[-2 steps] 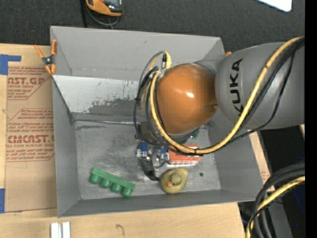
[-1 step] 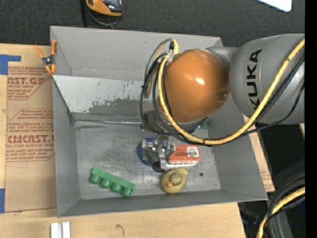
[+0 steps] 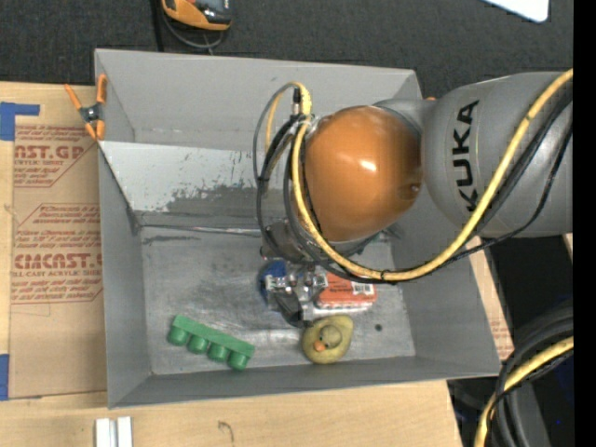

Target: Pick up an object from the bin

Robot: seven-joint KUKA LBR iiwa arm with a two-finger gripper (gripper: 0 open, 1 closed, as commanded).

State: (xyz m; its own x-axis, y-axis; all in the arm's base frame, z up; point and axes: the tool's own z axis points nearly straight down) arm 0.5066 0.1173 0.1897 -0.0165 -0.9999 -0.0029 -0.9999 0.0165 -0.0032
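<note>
Pincer [image 3: 300,298] down near bin floor [image 3: 200,277], beside blue piece [image 3: 274,276]; arm [image 3: 503,156] from right.

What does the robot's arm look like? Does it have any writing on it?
The arm is thick, round and silver-grey, with KUKA written on it in big black letters. At its wrist sits a shiny orange cover shaped like a ball. Yellow cables and black ones loop around it. Under the cover is the gripper, made of dark and silvery metal parts.
</note>
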